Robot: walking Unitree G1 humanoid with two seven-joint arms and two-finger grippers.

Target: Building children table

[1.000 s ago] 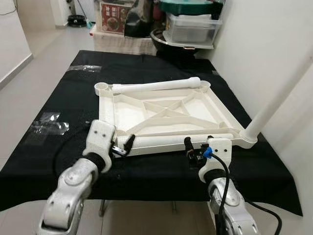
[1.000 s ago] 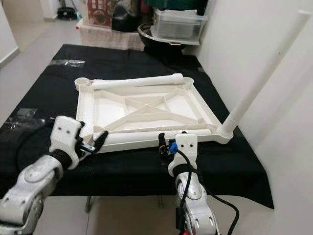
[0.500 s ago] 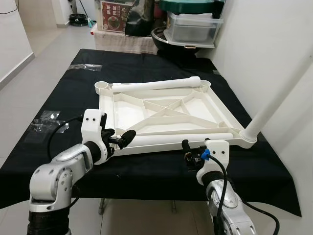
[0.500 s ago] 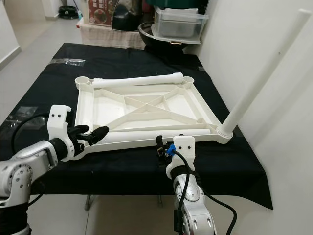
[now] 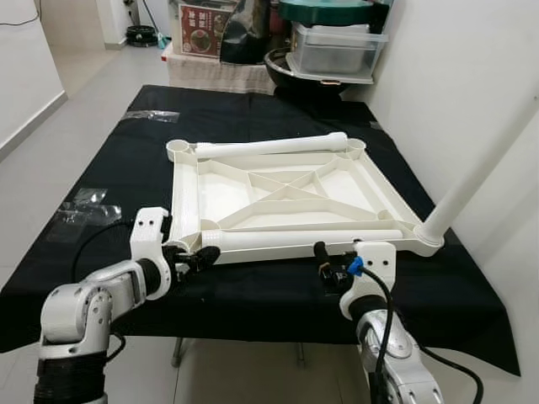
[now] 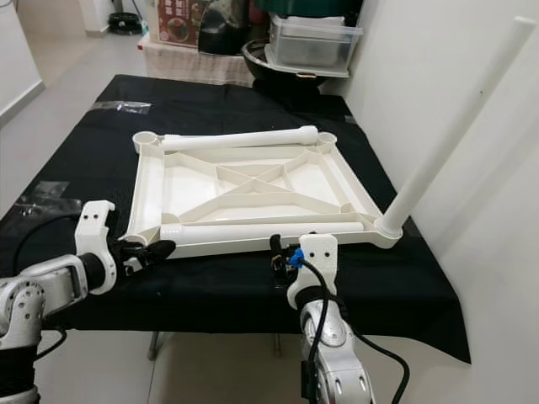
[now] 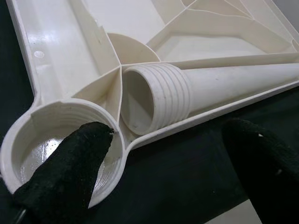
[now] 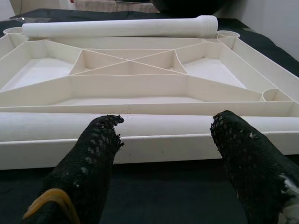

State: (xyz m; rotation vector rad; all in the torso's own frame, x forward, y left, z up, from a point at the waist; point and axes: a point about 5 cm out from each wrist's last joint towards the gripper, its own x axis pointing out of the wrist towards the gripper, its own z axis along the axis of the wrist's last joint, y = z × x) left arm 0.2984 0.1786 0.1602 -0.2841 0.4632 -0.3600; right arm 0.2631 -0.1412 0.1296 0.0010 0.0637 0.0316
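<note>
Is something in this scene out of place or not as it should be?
Nothing looks damaged. The white tabletop lies upside down on the black cloth. One leg stands screwed into its near right corner, while two loose legs lie across it, not yet fitted.

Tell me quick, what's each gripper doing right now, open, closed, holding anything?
Left gripper: open, holding nothing, at the tabletop's near-left corner socket.
Right gripper: open, holding nothing, facing the loose leg along the near edge.
</note>
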